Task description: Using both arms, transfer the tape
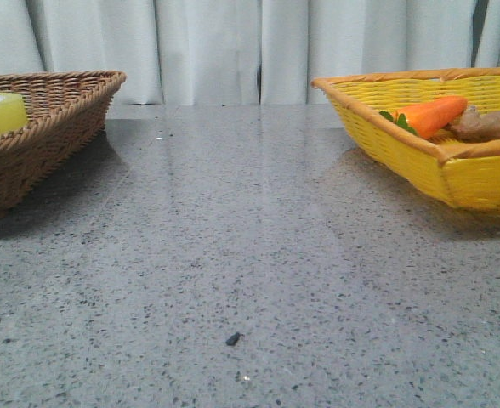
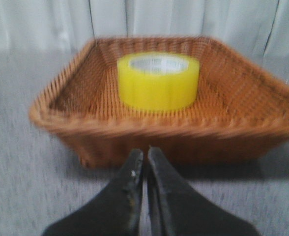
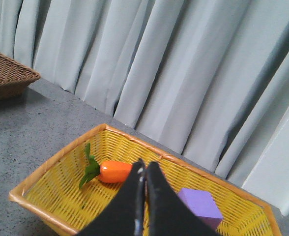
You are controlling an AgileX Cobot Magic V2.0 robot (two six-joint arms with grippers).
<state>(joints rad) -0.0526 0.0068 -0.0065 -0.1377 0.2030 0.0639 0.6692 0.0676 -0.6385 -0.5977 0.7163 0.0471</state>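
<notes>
My table, two baskets on it

My grey speckled table (image 1: 258, 255) carries a brown wicker basket (image 1: 50, 127) at my left and a yellow basket (image 1: 420, 144) at my right, well apart.

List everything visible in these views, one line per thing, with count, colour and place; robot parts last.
tape: 1, yellow, flat in the brown basket
brown basket: 1, brown wicker, table's left side
yellow basket: 1, yellow, table's right side
carrot: 1, orange with green leaves, in the yellow basket
purple block: 1, purple, in the yellow basket
table: 1, grey speckled
curtain: pale grey, behind the table
left gripper: black, shut, before the brown basket
right gripper: black, shut, above the yellow basket
</notes>
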